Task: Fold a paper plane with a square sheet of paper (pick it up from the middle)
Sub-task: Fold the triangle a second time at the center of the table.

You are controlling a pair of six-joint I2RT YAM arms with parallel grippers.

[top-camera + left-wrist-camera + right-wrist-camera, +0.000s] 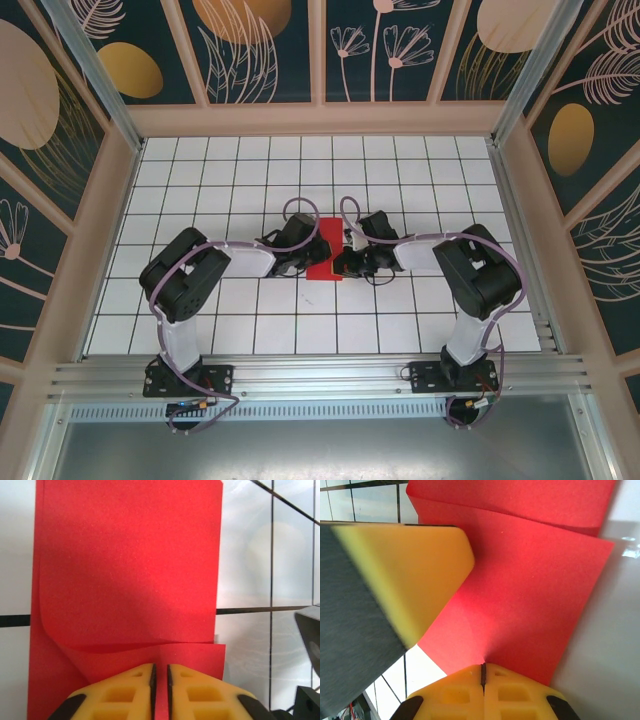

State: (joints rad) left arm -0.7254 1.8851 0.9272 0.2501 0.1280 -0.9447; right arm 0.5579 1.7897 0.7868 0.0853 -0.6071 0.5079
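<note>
Nearest the arm bases, a ribbed aluminium rail [320, 375] is seen running across the table edge. Beyond it, the table [200, 180] is surfaced in glossy white square tiles with dark grout lines.

The left gripper [160, 674] and the right gripper [483, 672] are brought tip toward tip at the table's middle. The square sheet of paper [322, 268] lies between them. The fingertips [120, 695] are moulded yellow blocks with square recesses, backed in black.

Right gripper: the jaws are pressed fully together, leaving a thin dark seam. An edge of the paper is pinched in that seam, and a small pucker is noted there.

Left gripper: the jaws are parted by a narrow slit, with red seen in it. The paper is not gripped.

Paper: thin, matte, bright red and finely grained. It is folded into a layered rectangle with straight edges and square corners. In the left wrist view the upper layer is bowed, with a soft curved crease near the fingertips. In the right wrist view a doubled flap with a rounded fold is seen at the far end. The long axis is laid from the bases toward the back wall, so the short ends face near and far.

Farthest away, dark teal wall panels [265, 45] printed with tan flowers are framed in pale wood.
</note>
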